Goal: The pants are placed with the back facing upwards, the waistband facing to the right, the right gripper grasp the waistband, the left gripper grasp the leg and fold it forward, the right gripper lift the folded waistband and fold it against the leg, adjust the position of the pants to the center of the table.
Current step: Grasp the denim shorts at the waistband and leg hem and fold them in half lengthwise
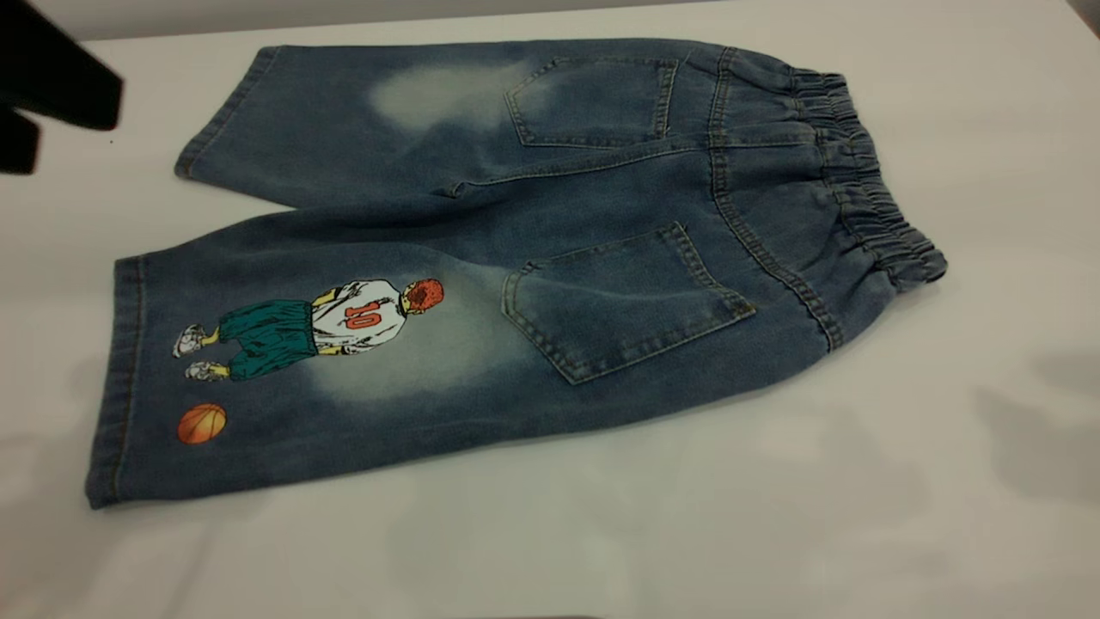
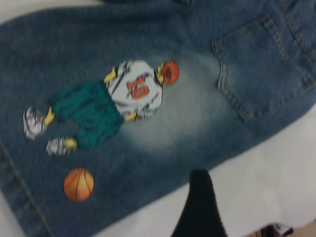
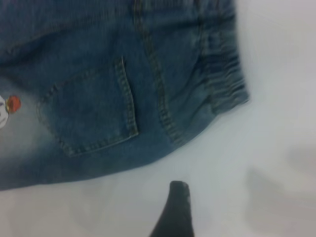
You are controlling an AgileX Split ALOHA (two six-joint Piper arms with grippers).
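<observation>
Above the table (image 1: 988, 172), both grippers hover clear of the flat pants (image 1: 516, 258); left fingers spread open, right finger spread indiscernible.

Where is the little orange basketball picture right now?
In the exterior view, the orange basketball print sits low on the blue denim shorts' near leg, beside the left hem, below the printed player's feet.

A plain grey backdrop (image 1: 344, 12) runs along the top of the exterior view, with a dark corner (image 1: 1088, 12) at its right end. Soft grey shadows (image 1: 1031, 447) lie lower right.
</observation>
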